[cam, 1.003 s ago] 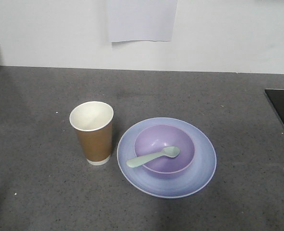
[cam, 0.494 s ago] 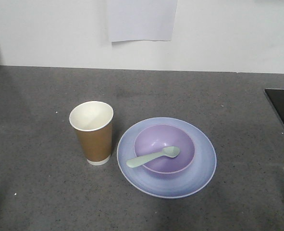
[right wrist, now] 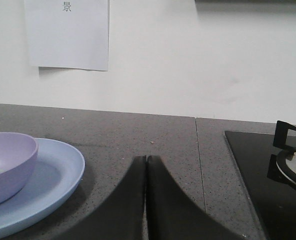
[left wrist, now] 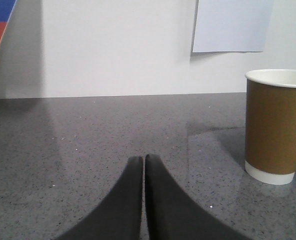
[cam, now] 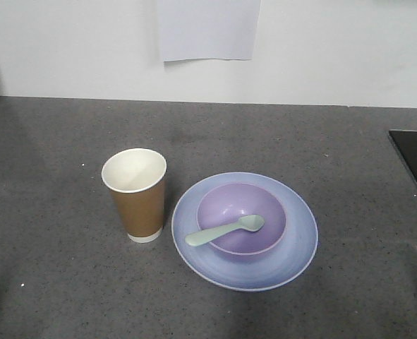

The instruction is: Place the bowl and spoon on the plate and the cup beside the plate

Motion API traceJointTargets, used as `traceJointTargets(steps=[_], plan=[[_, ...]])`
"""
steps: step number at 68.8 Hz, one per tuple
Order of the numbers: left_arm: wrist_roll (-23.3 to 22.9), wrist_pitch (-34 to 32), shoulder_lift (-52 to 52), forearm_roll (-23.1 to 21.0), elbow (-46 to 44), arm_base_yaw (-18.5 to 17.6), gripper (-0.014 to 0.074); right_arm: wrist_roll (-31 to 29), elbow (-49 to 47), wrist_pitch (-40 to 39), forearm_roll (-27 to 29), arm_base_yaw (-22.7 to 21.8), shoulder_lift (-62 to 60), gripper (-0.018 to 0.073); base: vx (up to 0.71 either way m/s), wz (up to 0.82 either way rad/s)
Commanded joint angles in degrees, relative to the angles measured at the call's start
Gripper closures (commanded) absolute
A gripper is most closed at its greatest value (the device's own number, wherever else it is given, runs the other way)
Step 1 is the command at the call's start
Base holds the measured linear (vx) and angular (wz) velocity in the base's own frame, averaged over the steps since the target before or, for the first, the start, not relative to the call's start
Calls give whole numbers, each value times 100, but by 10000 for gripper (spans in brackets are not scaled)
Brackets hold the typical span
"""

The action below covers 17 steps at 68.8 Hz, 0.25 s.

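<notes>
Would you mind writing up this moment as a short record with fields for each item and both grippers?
plate: flat on the grey counter
bowl: upright on the plate, roughly centred
spoon: scoop inside the bowl, handle over the bowl's rim toward the cup
cup: upright, beside the plate
left gripper: shut, empty, low over the counter near the cup
right gripper: shut, empty, beside the plate

1. We are finding even, soft, fairly dim indoor light in all three views.
2. The cup (cam: 135, 195) is casting only a faint shadow on the countertop (cam: 53, 176).
3. The countertop is showing a pale sheen in the left wrist view.
4. Fine grain is softening every frame.
</notes>
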Motion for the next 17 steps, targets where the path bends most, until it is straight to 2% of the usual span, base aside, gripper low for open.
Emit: traceJointTargets(steps=[1, 17], plan=[[-6, -462, -81, -57, -99, 20, 603, -17, 65, -454, -26, 1, -52, 570, 0, 0], [-6, -462, -81, -57, -99, 20, 603, -17, 65, -454, -26, 1, -52, 570, 0, 0]])
